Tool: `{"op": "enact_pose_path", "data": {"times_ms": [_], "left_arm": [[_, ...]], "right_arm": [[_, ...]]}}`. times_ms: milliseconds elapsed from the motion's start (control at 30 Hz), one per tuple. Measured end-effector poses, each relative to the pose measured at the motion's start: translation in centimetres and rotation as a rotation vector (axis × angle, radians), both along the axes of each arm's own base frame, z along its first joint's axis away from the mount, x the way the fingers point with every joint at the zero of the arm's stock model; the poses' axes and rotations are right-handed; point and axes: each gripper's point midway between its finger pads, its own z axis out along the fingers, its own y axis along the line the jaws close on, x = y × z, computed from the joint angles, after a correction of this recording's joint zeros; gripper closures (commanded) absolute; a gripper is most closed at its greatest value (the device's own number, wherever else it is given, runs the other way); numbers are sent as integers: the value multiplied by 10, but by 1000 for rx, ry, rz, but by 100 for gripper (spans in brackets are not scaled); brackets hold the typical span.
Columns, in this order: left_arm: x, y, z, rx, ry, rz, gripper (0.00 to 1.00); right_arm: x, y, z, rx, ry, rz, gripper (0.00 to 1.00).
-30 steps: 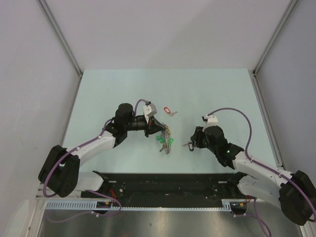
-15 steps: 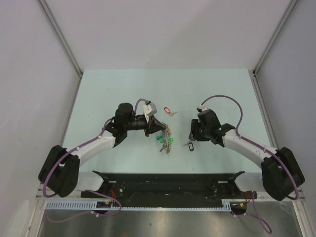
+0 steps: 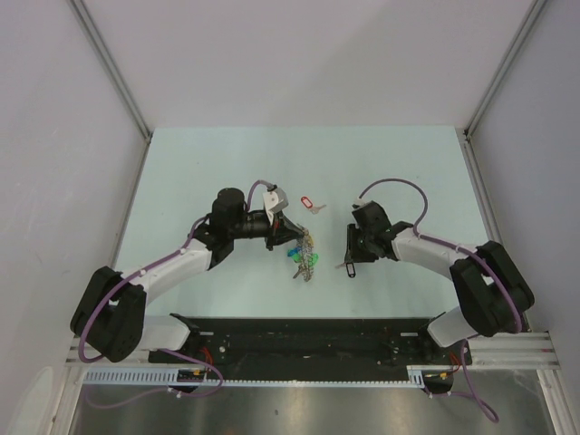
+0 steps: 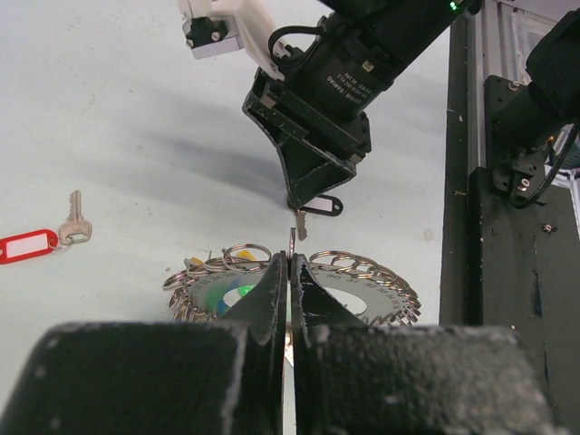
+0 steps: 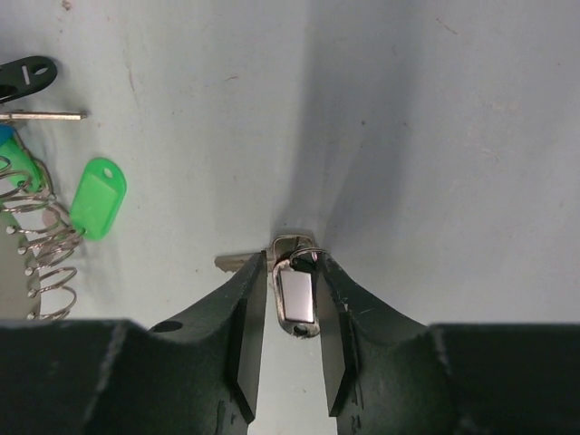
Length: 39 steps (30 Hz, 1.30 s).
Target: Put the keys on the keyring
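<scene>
The right gripper (image 5: 292, 261) has swung inward and is now closing on the black key (image 5: 297, 299) (left gripper (image 4: 288, 259) clamps the keyring (image 5: 45, 115)), ready for threading.

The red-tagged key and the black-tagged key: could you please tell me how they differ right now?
The red-tagged key lies untouched; the black-tagged key sits between the fingers of the right gripper. The red-tagged key lies farther from the arm bases, the black-tagged key nearer. Both are silver keys resting on the table.

Red-tagged key (image 3: 310, 204) on pale table (image 3: 199, 163)
</scene>
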Motion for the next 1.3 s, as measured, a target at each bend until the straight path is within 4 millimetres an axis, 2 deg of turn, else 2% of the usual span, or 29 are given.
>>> {"op": "enact_pose_path", "data": {"times_ms": [100, 233, 433, 567, 667, 800, 1000, 1167, 1200, 1233, 1300], "left_arm": [[0, 0, 0, 1, 2, 0, 100], [0, 0, 0, 3, 3, 3, 100], [0, 1, -2, 6, 8, 3, 100], [0, 1, -2, 7, 10, 3, 99], [0, 1, -2, 7, 10, 3, 100], [0, 1, -2, 8, 10, 3, 99], [0, 1, -2, 8, 11, 3, 100], [0, 1, -2, 8, 11, 5, 100], [0, 1, -2, 9, 10, 6, 100], [0, 1, -2, 9, 10, 7, 100], [1, 1, -2, 9, 9, 10, 100]], "right_arm": [[2, 1, -7, -9, 10, -1, 70], [14, 7, -7, -5, -7, 0, 73], [29, 10, -8, -29, -42, 19, 90], [37, 10, -6, -49, -87, 59, 93], [44, 11, -2, -61, -124, 99, 99], [49, 18, 5, -68, -167, 187, 100], [32, 26, 7, -105, -169, 302, 100], [14, 27, 33, -65, -240, 336, 99], [10, 26, 39, -54, -258, 341, 98], [7, 24, 42, -44, -268, 346, 91], [-1, 25, 43, -22, -264, 364, 90]]}}
